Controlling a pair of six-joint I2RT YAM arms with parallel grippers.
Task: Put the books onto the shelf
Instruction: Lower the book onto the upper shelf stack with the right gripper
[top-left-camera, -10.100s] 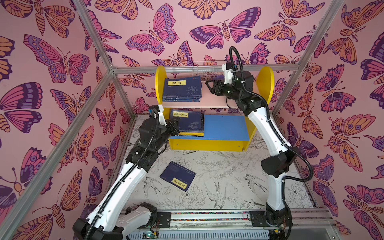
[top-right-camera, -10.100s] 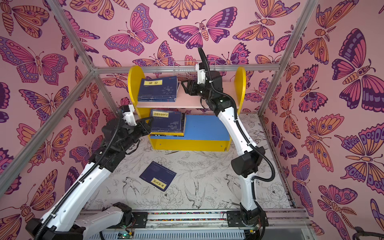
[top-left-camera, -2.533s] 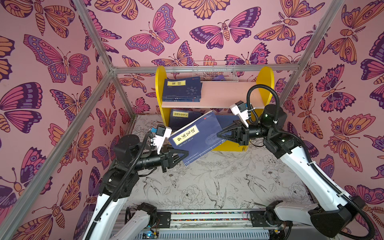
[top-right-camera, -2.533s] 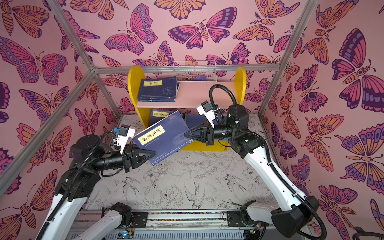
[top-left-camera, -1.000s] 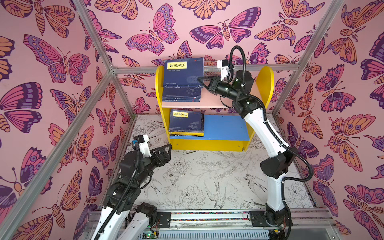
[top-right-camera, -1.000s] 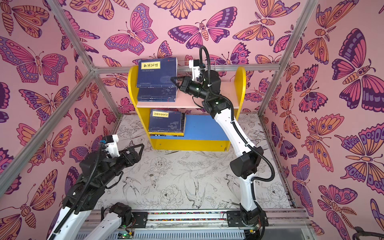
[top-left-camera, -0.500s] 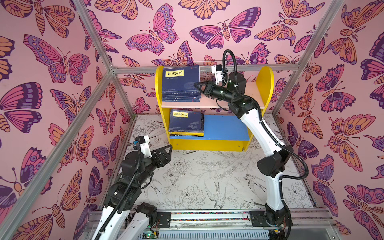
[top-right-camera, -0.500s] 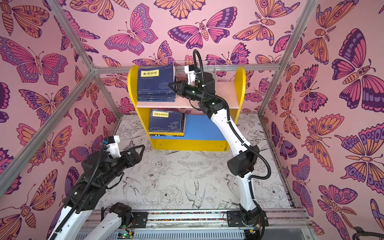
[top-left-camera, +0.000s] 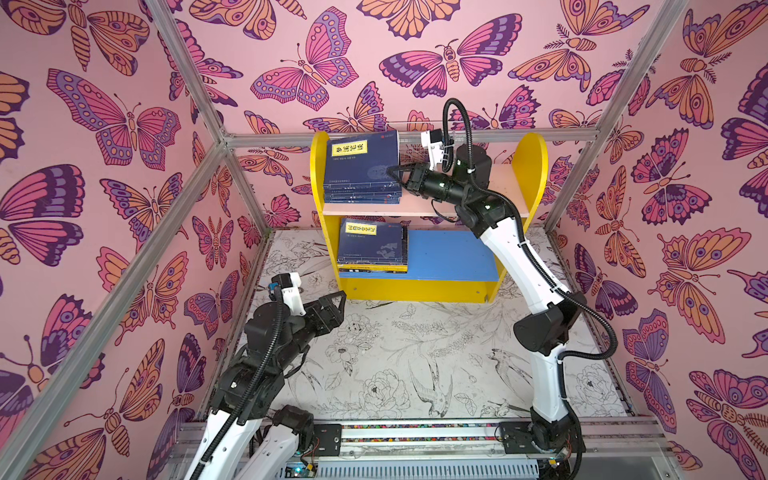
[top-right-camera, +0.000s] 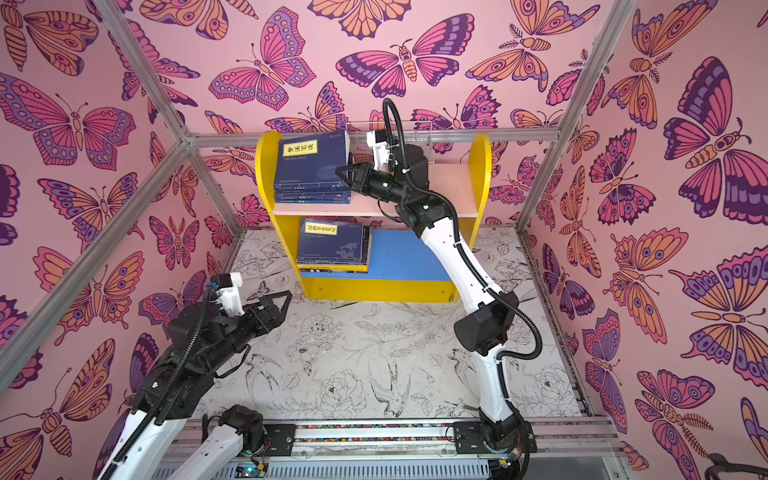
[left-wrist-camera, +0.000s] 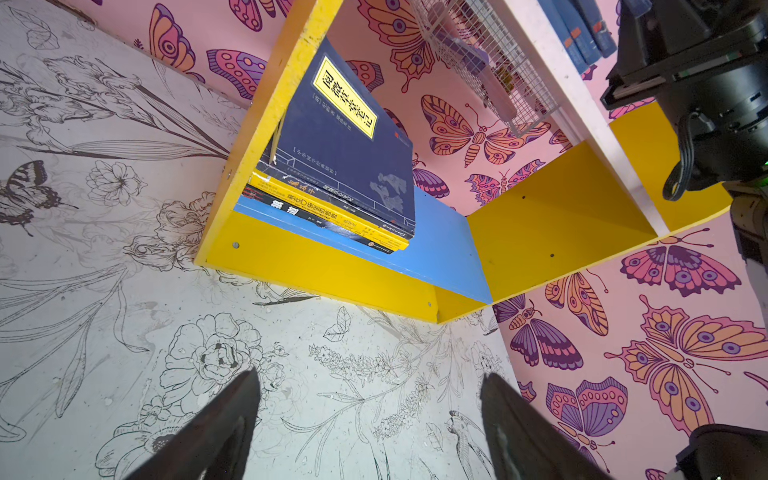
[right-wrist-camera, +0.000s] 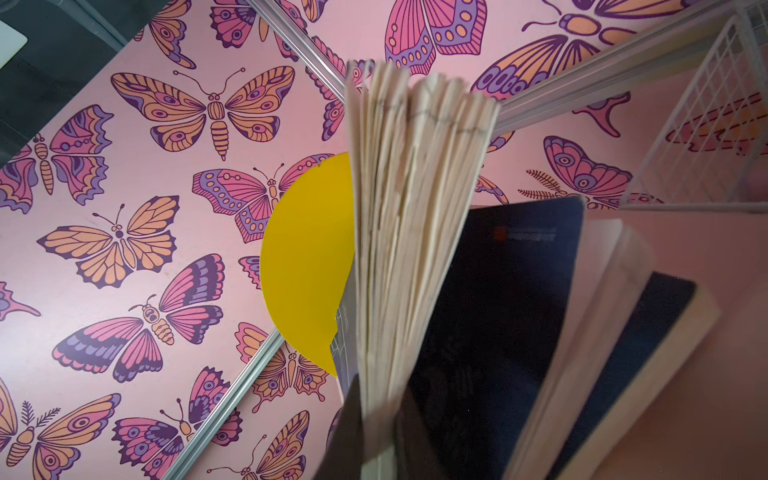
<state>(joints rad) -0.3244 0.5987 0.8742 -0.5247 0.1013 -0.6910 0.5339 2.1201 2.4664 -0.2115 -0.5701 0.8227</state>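
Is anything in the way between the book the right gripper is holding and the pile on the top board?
Nothing visible. The right gripper is shut on the navy book, which is tilted directly over the pile on the pink board; nothing shows between them.

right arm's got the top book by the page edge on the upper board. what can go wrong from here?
1. The right gripper pinches only part of the navy book; its pages fan apart in the right wrist view, so they may crease or slip out.
2. The book sits tilted on the upper stack; released now, it could slide off the pink upper board.
3. Pulling back might drag the stack with it.
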